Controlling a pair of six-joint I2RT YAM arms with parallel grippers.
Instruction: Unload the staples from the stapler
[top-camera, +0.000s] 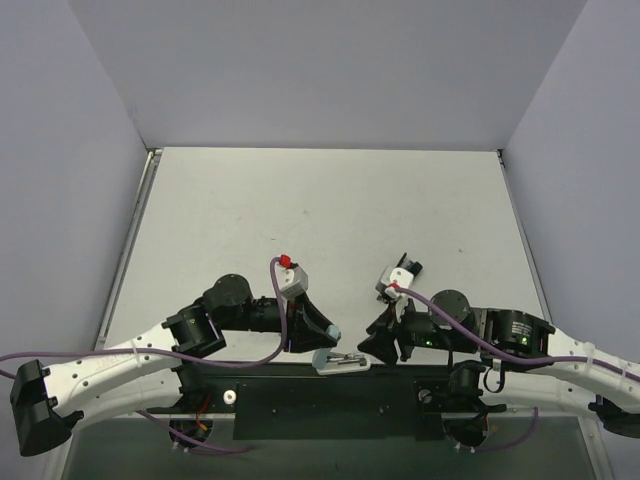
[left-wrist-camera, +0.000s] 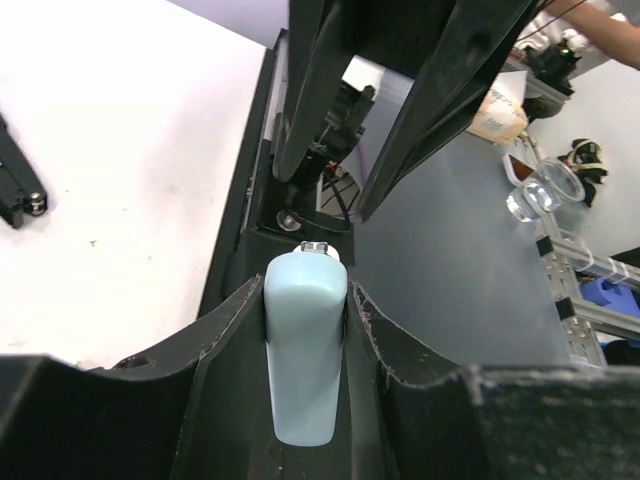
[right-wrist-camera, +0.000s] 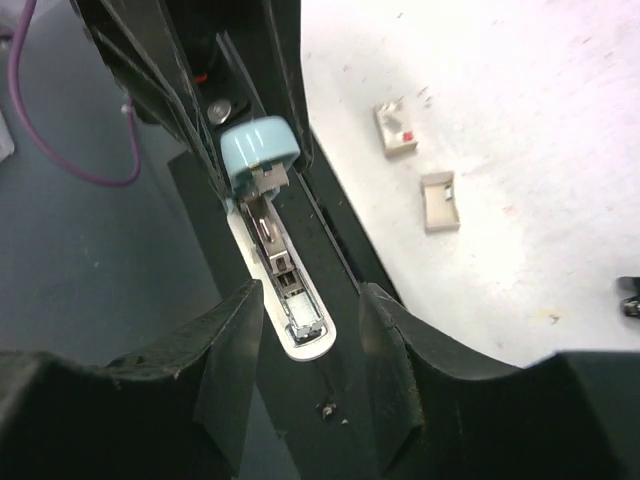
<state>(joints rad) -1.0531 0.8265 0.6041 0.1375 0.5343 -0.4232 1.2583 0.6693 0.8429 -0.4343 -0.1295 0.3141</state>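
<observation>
A slim black thing shows against the white table, cut off at the left edge of the left wrist view. It also shows in the top view (top-camera: 410, 266) and at the right edge of the right wrist view (right-wrist-camera: 630, 285); the stapler is the pale blue and white thing in my left gripper. My left gripper (left-wrist-camera: 305, 300) is shut on a pale blue bar (left-wrist-camera: 305, 340) at the table's near edge. Below that bar a metal staple channel (right-wrist-camera: 285, 275) lies open on a white base. My right gripper (right-wrist-camera: 312, 300) is open, its jaws on either side of the channel's end without touching it.
Two small pale boxes (right-wrist-camera: 397, 128) (right-wrist-camera: 438, 200) lie on the table near the black rail (top-camera: 330, 400) at the near edge. Beyond the edge are a grey surface, a clear cup (left-wrist-camera: 545, 185) and purple cables (top-camera: 290, 320).
</observation>
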